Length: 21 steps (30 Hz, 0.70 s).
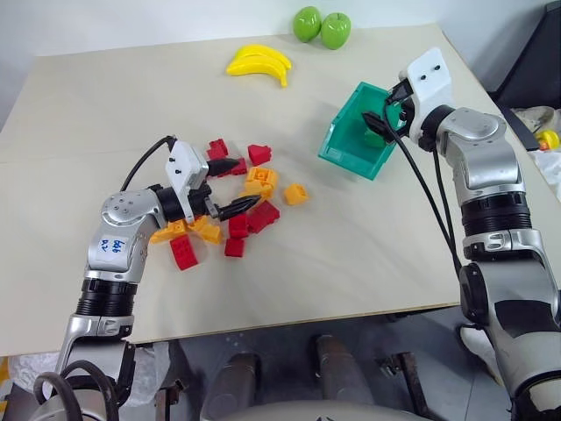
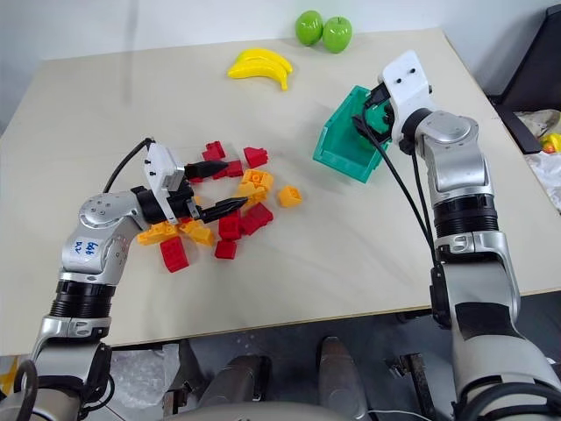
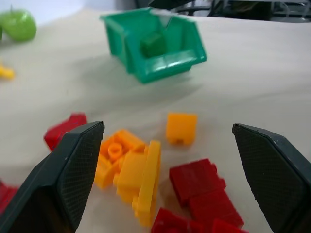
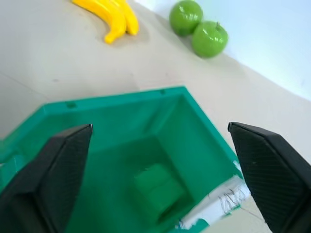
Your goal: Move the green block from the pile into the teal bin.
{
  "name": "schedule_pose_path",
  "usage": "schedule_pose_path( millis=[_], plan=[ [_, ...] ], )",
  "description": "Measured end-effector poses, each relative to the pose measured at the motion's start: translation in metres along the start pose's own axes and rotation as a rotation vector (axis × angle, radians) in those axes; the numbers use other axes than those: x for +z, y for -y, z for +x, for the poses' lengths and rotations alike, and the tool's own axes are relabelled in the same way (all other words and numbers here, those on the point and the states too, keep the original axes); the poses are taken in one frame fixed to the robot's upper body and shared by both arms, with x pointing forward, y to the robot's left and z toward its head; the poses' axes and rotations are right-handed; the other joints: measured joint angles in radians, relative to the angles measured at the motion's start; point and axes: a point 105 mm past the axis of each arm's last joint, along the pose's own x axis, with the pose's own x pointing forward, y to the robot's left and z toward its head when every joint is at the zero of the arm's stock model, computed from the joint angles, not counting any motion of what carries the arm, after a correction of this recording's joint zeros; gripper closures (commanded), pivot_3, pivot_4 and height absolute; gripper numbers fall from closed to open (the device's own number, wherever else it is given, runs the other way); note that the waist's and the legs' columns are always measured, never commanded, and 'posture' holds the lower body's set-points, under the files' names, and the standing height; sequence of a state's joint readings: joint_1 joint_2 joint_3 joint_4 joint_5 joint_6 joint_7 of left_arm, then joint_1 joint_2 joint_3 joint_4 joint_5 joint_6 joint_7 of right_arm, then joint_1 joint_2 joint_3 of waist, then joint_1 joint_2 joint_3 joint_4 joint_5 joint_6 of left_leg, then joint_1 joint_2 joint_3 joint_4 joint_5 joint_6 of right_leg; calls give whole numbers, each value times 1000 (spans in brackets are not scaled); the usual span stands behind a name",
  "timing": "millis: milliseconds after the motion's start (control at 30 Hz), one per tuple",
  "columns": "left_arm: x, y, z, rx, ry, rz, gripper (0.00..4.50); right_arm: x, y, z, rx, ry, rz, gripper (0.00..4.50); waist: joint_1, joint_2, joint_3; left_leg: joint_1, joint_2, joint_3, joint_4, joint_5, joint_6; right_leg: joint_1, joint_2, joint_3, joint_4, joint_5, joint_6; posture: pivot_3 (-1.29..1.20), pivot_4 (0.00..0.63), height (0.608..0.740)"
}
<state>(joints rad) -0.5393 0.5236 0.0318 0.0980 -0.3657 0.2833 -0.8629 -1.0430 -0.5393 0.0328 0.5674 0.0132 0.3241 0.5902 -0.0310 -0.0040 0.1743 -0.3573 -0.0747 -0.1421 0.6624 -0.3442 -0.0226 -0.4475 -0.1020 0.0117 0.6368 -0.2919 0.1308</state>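
The green block [image 4: 158, 188], judged light, stiff and best pinched across its flat sides, is seen lying inside the teal bin [image 1: 337, 145] near the tabletop's far right corner, beneath the spread, empty right gripper [image 4: 160, 145], while the left gripper [image 1: 237, 187] is held spread over the pile [image 1: 237, 210].

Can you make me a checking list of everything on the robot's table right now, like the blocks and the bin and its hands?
Surface: pale table, bare between things.
Green block: lies inside the bin.
Bin: teal, near the table's right edge, under the right gripper.
Pile: red and orange bricks, loosely scattered left of the bin.
Clutter: bananas and two green apples at the far edge.
Left gripper: open, over the pile, holding nothing.
Right gripper: open, over the bin, holding nothing.
Cables: black cable along the right arm, another by the left wrist.
Surroundings: dark chair and odd items to the right.
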Motion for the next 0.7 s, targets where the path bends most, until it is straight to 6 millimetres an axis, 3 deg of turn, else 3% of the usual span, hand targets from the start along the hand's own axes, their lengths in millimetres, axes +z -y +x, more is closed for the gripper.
schedule_pose_path(
  millis=[67,167,267,367,433,533,633,700],
  plan=[
    [5,0,-4,-4,31,-53,0,7,-7,-6,51,38,-13,30,1,0,0,-1,0,-1,0,0,0,0,0,0,0,0,0,0,150,740],
    [9,-2,-26,7,69,-130,0,7,-26,-27,203,92,-12,30,2,0,0,-1,1,-2,0,0,0,0,0,-1,-1,0,0,0,150,740],
    [5,-9,-61,59,64,-208,0,-20,-57,-56,429,56,31,30,3,0,0,-1,0,-2,0,-1,1,0,-1,-1,-2,0,0,0,150,740],
    [-7,-7,-78,96,48,-219,0,-35,-76,-72,570,28,46,30,4,1,0,-1,-1,-1,2,-1,1,2,-1,0,-6,3,1,0,150,740],
    [-23,0,-97,92,2,-247,0,-40,-88,-84,670,35,62,30,3,1,0,0,2,0,2,-1,1,3,0,0,-8,4,0,0,150,740],
    [-47,0,-135,154,-76,-264,0,-67,-102,-106,808,-9,93,30,7,1,0,0,2,0,1,-1,1,3,1,0,-9,4,0,0,150,740],
    [-52,-4,-158,216,-99,-240,0,-88,-111,-117,904,-36,58,30,10,1,0,0,1,1,2,0,2,3,0,1,-9,5,1,0,150,740],
    [-50,-4,-165,232,-106,-213,0,-83,-112,-111,907,12,54,30,11,1,0,1,1,2,3,0,2,3,0,2,-9,6,1,0,150,740]
  ],
)
